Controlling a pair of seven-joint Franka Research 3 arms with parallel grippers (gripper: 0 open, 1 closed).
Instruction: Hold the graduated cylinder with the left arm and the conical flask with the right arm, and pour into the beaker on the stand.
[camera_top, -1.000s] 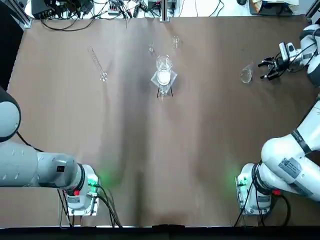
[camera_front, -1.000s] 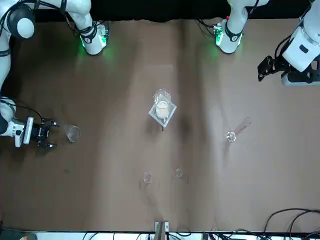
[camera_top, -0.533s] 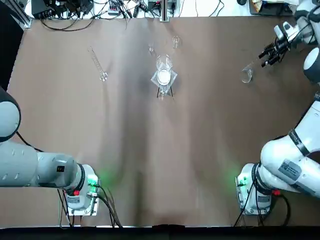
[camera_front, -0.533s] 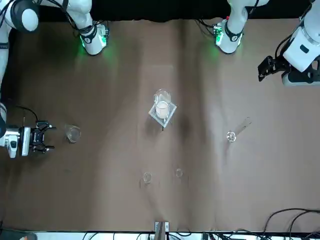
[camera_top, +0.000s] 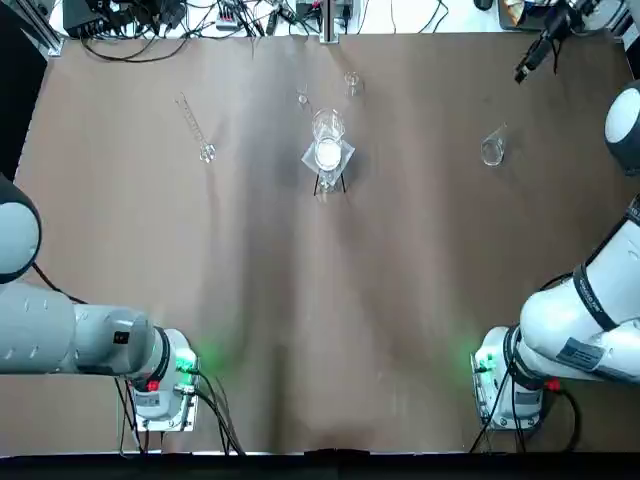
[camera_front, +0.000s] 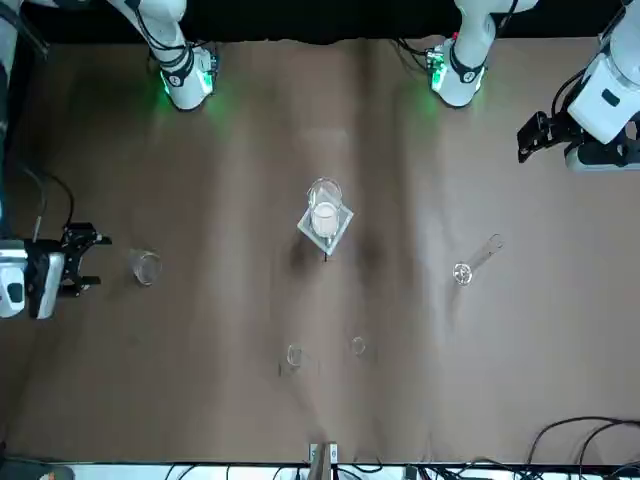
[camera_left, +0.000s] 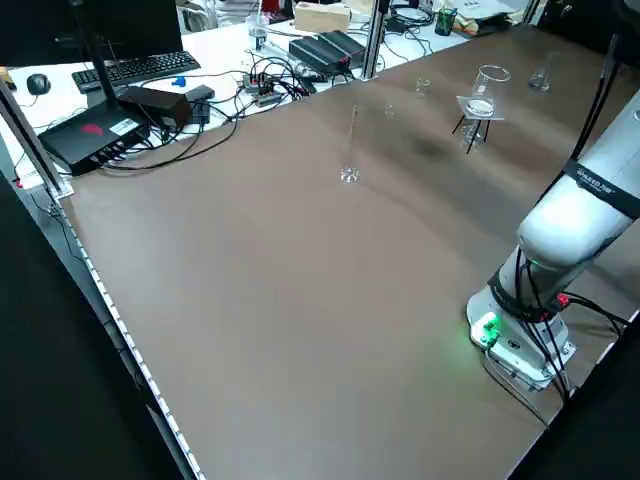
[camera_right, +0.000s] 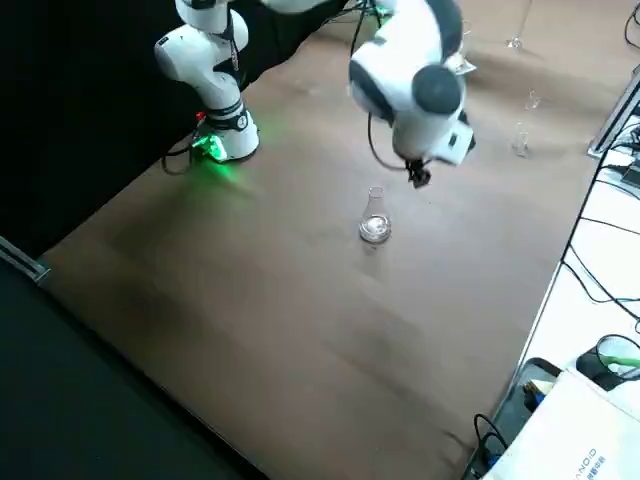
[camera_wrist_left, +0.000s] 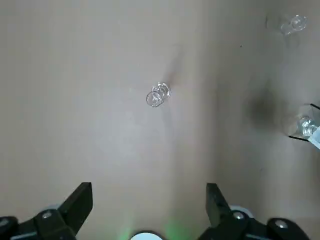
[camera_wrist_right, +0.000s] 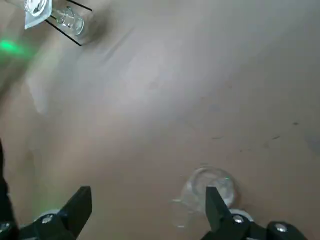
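**Top view: both vessels stand free on the desk, both tools empty**

The wide brown desk (camera_top: 300, 300) carries all the glassware. The right tool (camera_front: 92, 260) hangs raised at the outer edge of its side with its fingers spread and nothing between them. The left tool (camera_front: 530, 138) is held high over its own side, also spread wide and empty.

The clear glass beaker on its small wire stand (camera_top: 328, 152) sits mid-desk, well apart from both tools, with something white in it. The clear conical flask (camera_top: 492, 148) stands upright just inward of the right tool and a little below it. The tall, thin glass graduated cylinder (camera_top: 196, 128) stands upright well below the left tool. Two tiny glass vials (camera_top: 351, 82) stand beyond the beaker.

This scene would fit vessels waiting to be picked up as well as vessels set back down after pouring. In my judgement, any grasp should take the flask at its neck and the cylinder low on its tube. The cylinder's narrow foot looks easy to topple.
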